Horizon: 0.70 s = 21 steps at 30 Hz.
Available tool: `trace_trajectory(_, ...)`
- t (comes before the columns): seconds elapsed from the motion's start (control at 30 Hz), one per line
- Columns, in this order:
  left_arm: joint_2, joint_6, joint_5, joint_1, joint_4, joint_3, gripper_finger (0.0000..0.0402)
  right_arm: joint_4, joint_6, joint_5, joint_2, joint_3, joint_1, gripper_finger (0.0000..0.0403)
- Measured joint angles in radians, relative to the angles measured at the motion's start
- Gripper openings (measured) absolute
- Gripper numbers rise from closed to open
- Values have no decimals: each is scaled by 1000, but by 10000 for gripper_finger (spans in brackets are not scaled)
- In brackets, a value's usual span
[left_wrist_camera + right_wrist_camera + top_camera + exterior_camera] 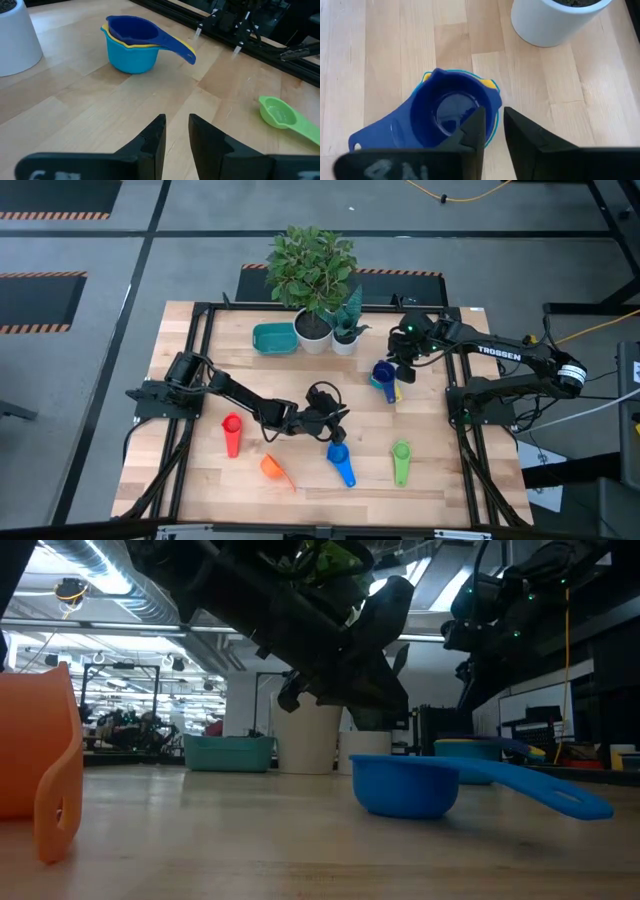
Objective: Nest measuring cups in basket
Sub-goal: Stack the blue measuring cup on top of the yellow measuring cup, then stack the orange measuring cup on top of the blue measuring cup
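Note:
Three measuring cups stand nested on the table right of centre, dark blue (445, 112) in yellow in light blue (132, 55). My right gripper (493, 120) hangs just over this stack (384, 380), slightly open. One finger is over the dark blue bowl and the other is outside its rim. My left gripper (176, 127) waits mid-table (338, 418), slightly open on nothing. Red (232, 430), orange (273, 470), blue (340, 460) and green (401, 460) cups lie singly along the near side. The teal basket (273, 338) sits at the far left beside the pots.
Two white plant pots (313, 330) (345, 340) stand at the far middle, between the basket and the stack; one pot (555, 20) is close to my right gripper. A black frame (235, 30) runs along the table's edges.

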Motion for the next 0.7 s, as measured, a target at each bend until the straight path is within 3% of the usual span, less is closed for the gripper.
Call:
trace_trajectory(0.27,0,9,0,0,0,0,76,39,0,0,0,0,0,89)
trace_trajectory(0.7,-112,359,105,3,-27,10,76,61,132,-3,0,0,1,90)
